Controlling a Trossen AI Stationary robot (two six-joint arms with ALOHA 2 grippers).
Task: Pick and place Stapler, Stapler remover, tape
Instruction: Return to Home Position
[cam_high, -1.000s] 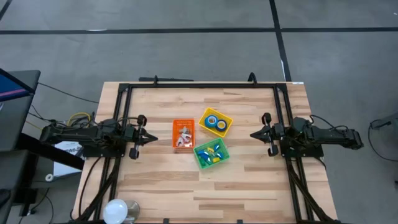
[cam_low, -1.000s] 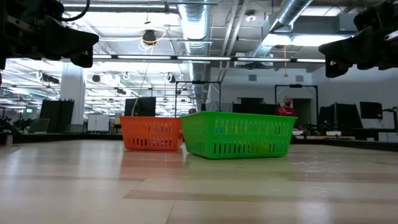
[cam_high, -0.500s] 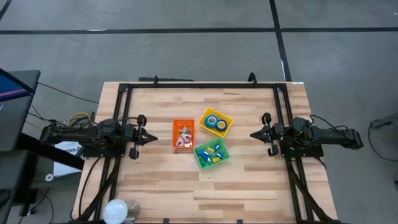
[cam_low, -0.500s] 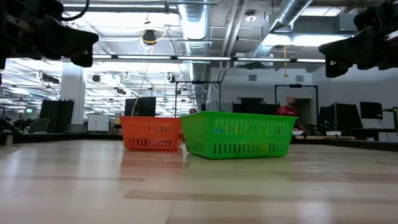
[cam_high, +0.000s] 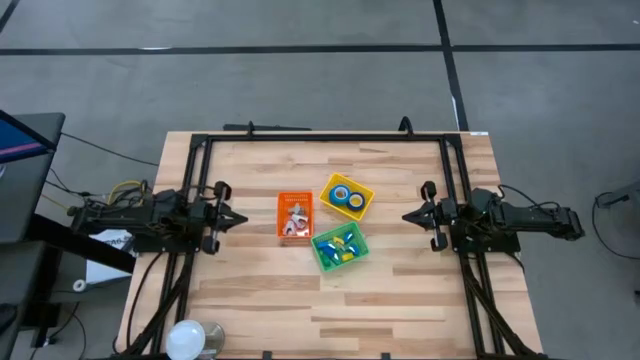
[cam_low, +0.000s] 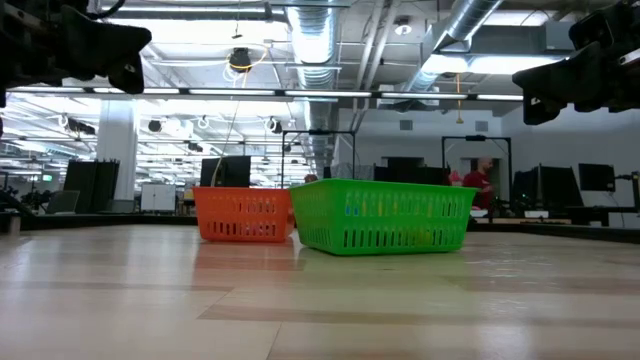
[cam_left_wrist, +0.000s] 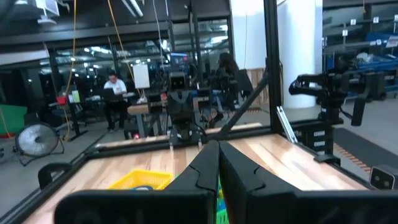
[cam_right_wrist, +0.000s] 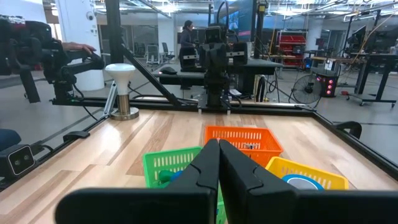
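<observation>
Three small bins stand together at mid-table in the high view. The orange bin (cam_high: 295, 215) holds pale grey pieces. The yellow bin (cam_high: 347, 197) holds two blue tape rolls (cam_high: 341, 193) lying flat. The green bin (cam_high: 340, 246) holds several small blue and yellow items; which are staplers or removers I cannot tell. My left gripper (cam_high: 240, 220) hovers left of the orange bin, shut and holding nothing. My right gripper (cam_high: 406, 216) hovers right of the yellow bin, shut and holding nothing. Both sets of fingers point at the bins, above the table (cam_low: 320, 300).
A black frame (cam_high: 320, 138) runs along the table's far edge and down both sides. A white round-topped stand (cam_high: 187, 338) sits at the near left corner. Bare wood lies between each gripper and the bins and across the near half. A person moves in the room behind.
My left gripper has risen a little, still shut. The right arm and the bins have kept still.
</observation>
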